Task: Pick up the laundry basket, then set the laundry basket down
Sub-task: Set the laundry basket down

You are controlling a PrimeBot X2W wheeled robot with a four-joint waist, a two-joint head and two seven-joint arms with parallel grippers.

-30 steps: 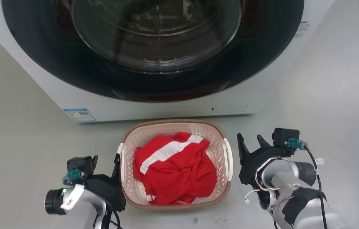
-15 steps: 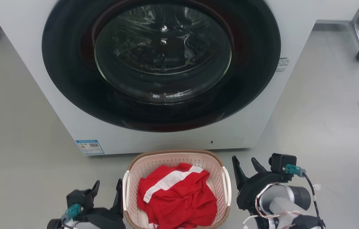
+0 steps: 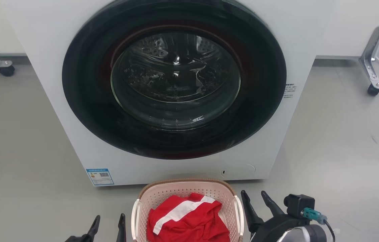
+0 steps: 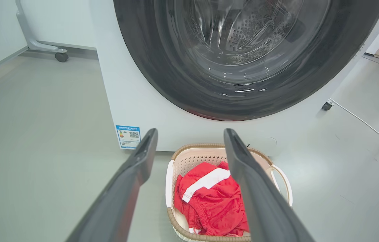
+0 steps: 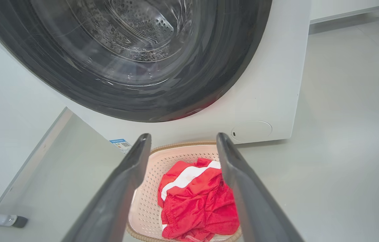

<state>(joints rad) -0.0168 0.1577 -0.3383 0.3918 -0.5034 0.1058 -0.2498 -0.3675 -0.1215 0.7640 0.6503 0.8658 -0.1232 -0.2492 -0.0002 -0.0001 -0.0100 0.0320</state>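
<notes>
The laundry basket (image 3: pixel 186 184), pale pink-cream with a brown woven-look rim, stands on the grey floor right in front of the washing machine. A crumpled red garment with a white stripe (image 3: pixel 189 222) lies inside it. My left gripper (image 3: pixel 109 220) is open just left of the basket's white left handle. My right gripper (image 3: pixel 253 198) is open just right of the right handle. Neither one holds anything. The left wrist view shows that gripper (image 4: pixel 189 134) open, with the basket (image 4: pixel 193 156) beyond its fingers. In the right wrist view the gripper (image 5: pixel 183 137) is also open over the basket (image 5: pixel 162 161).
A white washing machine (image 3: pixel 303 40) with a shut round dark glass door (image 3: pixel 176 77) rises directly behind the basket. Metal frame legs on castors stand at the far right (image 3: pixel 373 90) and far left (image 3: pixel 6 70). Open grey floor lies on both sides.
The head camera has tilted up, so the basket and both grippers now sit lower in its picture. Both grippers stay open beside the basket, which rests in the same place.
</notes>
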